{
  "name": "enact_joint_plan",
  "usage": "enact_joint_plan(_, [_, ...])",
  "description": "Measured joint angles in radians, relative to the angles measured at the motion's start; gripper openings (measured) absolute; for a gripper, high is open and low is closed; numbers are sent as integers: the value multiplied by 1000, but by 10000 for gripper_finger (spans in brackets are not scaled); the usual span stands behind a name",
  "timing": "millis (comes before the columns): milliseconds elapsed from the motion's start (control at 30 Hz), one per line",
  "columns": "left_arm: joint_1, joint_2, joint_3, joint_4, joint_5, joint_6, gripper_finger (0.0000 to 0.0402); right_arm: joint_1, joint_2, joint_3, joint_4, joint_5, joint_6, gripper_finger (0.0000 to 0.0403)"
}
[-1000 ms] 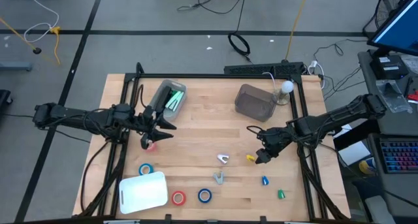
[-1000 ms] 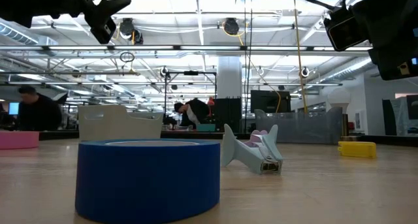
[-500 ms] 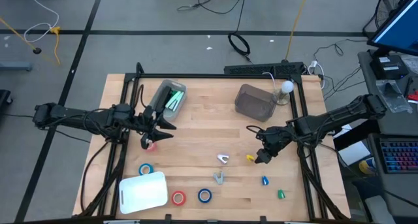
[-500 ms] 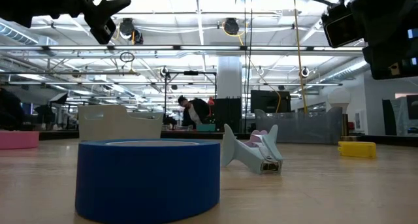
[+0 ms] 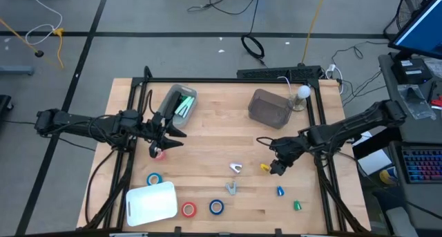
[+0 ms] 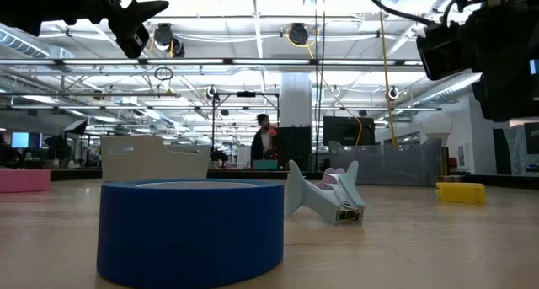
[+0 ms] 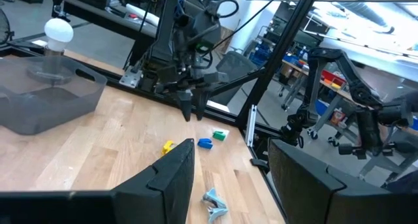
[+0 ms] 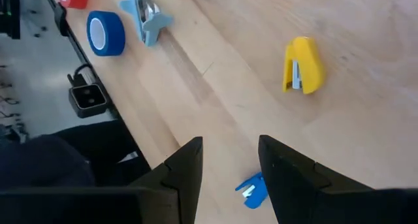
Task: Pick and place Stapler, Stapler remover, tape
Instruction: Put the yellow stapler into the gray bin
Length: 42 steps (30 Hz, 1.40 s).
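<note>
My right gripper (image 5: 275, 168) hangs open, slanting down, just right of a small yellow stapler (image 5: 265, 167) that lies flat on the table (image 8: 302, 74). Nothing is between its fingers (image 8: 230, 152). A blue stapler (image 5: 280, 191) and a green one (image 5: 298, 205) lie nearer the front edge. Two pale stapler removers (image 5: 235, 168) (image 5: 231, 188) lie mid-table. My left gripper (image 5: 178, 137) is held level and open above a pink tape roll (image 5: 159, 153), also with nothing between its fingers (image 7: 232, 165). Blue (image 5: 216, 207), red (image 5: 188, 209) and teal (image 5: 154, 179) tape rolls lie near the front.
A clear bin (image 5: 179, 104) holding green things stands at the far left, and a grey bin (image 5: 269, 107) at the far right beside a lamp bulb (image 5: 302, 92). A white bin (image 5: 151, 202) sits at the front left. Black frame rails run along both table sides.
My right gripper has rolled a little about the line it points along and stayed beside the yellow stapler. The things on the table have not moved.
</note>
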Motion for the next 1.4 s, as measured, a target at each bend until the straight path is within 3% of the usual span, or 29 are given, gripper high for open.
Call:
enact_joint_plan(367, [0,0,0,1,-1,1,198,-13,6,0,9,-51,-60,151])
enact_joint_plan(667, [0,0,0,1,-1,7,198,-34,6,0,9,-42,-75,244])
enact_joint_plan(800, [0,0,0,1,-1,4,198,-55,7,0,16,19,-116,273])
enact_joint_plan(933, [0,0,0,1,-1,2,198,-70,17,-1,31,25,-169,277])
enact_joint_plan(1167, [0,0,0,-1,0,-19,198,-71,17,-1,81,-5,-41,271])
enact_joint_plan(1400, [0,0,0,-17,0,-19,198,-87,17,-1,94,78,4,276])
